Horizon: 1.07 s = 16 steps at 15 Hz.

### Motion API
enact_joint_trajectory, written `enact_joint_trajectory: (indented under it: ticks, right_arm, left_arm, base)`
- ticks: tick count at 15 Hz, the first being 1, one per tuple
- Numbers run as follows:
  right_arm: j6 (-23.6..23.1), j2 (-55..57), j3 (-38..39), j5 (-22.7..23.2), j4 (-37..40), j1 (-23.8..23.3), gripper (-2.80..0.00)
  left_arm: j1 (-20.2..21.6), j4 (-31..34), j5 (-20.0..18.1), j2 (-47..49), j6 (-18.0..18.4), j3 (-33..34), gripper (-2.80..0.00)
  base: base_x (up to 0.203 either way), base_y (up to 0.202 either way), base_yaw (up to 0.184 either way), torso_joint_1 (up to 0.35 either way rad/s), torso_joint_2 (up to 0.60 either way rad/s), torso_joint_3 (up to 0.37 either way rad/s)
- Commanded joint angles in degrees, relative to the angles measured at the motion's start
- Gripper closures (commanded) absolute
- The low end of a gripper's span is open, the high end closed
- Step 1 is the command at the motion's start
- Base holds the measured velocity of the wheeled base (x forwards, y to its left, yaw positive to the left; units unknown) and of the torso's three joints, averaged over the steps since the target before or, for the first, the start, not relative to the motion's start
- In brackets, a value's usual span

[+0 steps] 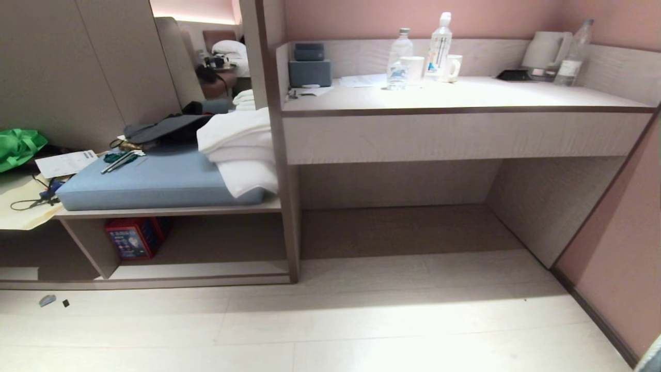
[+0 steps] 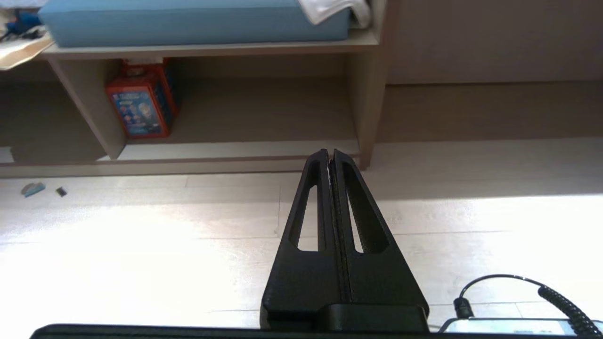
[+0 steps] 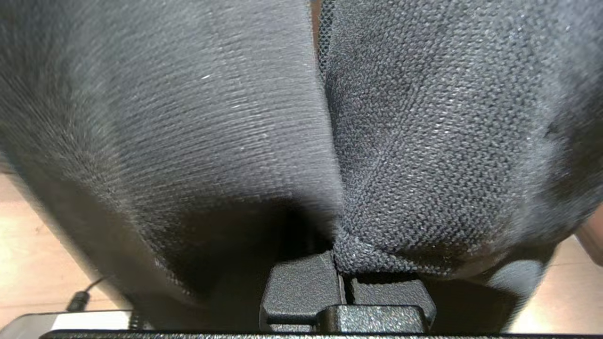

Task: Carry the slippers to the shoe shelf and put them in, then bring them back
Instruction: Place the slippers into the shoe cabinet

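Grey knit fabric of the slippers fills the right wrist view, two soft bulges side by side. My right gripper is shut on a fold of them, and its fingertips are buried in the cloth. My left gripper is shut with nothing in it and hangs over the pale floor, pointing toward the shoe shelf. In the head view the shoe shelf is the low cubby under the blue bench cushion. Neither arm shows in the head view, and only a bit of the slippers shows at its bottom right corner.
A red box stands at the left end of the cubby. White towels and clutter lie on the blue cushion. The desk holds bottles, mugs and a kettle. Its alcove and a pink wall are on the right. Small scraps lie on the floor.
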State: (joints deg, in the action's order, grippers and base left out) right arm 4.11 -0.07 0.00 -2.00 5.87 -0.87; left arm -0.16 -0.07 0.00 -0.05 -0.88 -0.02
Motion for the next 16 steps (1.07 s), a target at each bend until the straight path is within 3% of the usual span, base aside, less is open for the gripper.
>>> enact_joint_trajectory:
  ticks: [1, 16]
  right_arm:
    - [0.0, -0.1, 0.1, 0.0, 0.0, 0.0, 0.00]
    - [0.0, -0.1, 0.0, 0.0, 0.0, 0.0, 0.00]
  left_arm:
    - [0.0, 0.0, 0.0, 0.0, -0.1, 0.0, 0.00]
    - [0.1, 0.0, 0.0, 0.0, -0.1, 0.0, 0.00]
  base:
    - [0.000, 0.191, 0.003, -0.002, 0.00, 0.002]
    - [0.000, 0.196, -0.002, 0.001, 0.00, 0.003]
